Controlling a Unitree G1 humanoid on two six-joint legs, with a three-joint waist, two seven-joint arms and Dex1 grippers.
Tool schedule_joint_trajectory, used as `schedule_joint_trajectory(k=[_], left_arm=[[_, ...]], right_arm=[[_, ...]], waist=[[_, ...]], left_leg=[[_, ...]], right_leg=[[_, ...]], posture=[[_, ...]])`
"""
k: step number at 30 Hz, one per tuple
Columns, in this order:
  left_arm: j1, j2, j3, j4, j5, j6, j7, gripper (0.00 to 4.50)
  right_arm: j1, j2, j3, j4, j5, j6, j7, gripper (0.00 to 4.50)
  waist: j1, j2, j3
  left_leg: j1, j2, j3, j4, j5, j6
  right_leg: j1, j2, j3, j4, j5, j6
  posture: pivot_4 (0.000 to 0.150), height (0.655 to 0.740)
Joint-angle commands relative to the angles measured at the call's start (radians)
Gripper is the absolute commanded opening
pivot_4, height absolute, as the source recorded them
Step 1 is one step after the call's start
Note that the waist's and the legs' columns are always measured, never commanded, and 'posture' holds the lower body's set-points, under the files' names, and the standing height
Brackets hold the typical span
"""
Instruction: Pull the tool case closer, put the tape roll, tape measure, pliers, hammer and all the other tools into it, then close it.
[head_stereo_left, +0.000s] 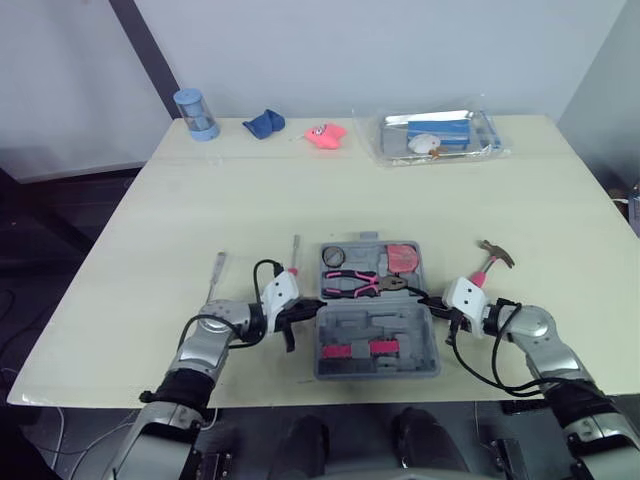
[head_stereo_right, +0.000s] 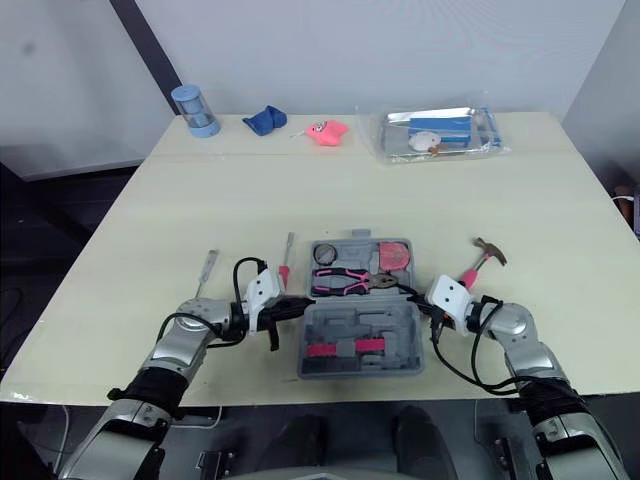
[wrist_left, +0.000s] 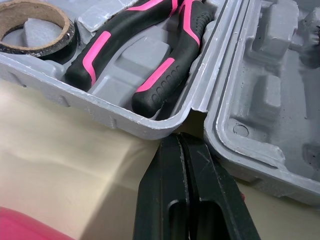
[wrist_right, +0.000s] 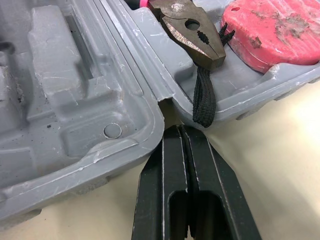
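Right at the front edge of the pale table (head_stereo_left: 150, 260) the grey tool case (head_stereo_left: 400, 325) lies open and flat, its near half holding a couple of pink pieces (head_stereo_left: 350, 348) in the moulded slots. The left gripper (wrist_left: 181, 142) sits at the case's left side and the right gripper (wrist_right: 180, 131) at its right. Each has its black fingers pressed together on nothing, tips at the notch where the two halves meet. In the far half I can see the pliers (head_stereo_left: 362, 283), then the tape roll (head_stereo_left: 334, 255) and the pink tape measure (head_stereo_left: 403, 258). The hammer (head_stereo_left: 489, 260) lies on the table just right of the case. A pink-handled screwdriver (head_stereo_left: 294, 255) lies just left, with a slim metal tool (head_stereo_left: 217, 272) further left. Along the far edge stand a blue cylinder (head_stereo_left: 197, 114), a blue cloth (head_stereo_left: 264, 123), a pink toy (head_stereo_left: 325, 134) and a clear plastic bag (head_stereo_left: 437, 135).
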Motion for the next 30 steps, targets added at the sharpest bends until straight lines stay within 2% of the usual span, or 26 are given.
schedule_joint_trajectory(k=[1, 18, 24, 30], left_arm=[[0.028, 0.023, 0.001, -0.004, 0.014, 0.026, 0.012, 0.07], [0.066, 0.076, 0.021, -0.070, -0.015, 0.056, 0.027, 0.07], [0.173, 0.099, 0.122, -0.238, -0.150, 0.054, -0.005, 0.07], [0.285, 0.067, 0.284, -0.414, -0.334, 0.152, 0.058, 0.07]], right_arm=[[0.016, -0.018, 0.008, -0.033, 0.008, 0.027, 0.017, 0.02], [0.074, -0.107, -0.041, -0.086, 0.072, 0.071, 0.022, 0.02], [0.162, -0.155, -0.122, -0.240, 0.161, 0.127, 0.019, 0.02], [0.292, -0.165, -0.266, -0.356, 0.296, 0.161, 0.011, 0.02]], waist=[[0.000, 0.000, 0.000], [0.001, 0.000, 0.000], [0.006, 0.000, 0.002], [0.025, 0.000, 0.003]], left_leg=[[0.000, 0.000, 0.000, 0.000, 0.000, 0.000], [0.000, 0.000, 0.000, -0.002, 0.000, 0.000], [-0.003, 0.000, 0.000, -0.003, 0.000, 0.000], [-0.006, 0.000, -0.001, -0.003, 0.000, 0.000]], right_leg=[[0.000, 0.000, 0.000, 0.000, 0.000, 0.000], [0.000, 0.000, 0.000, -0.002, 0.000, 0.000], [-0.002, 0.000, 0.000, -0.005, 0.000, 0.000], [-0.002, -0.001, -0.002, -0.007, 0.000, 0.000]], posture=[[0.150, 0.7400], [0.150, 0.7400], [0.150, 0.7400], [0.150, 0.7400]])
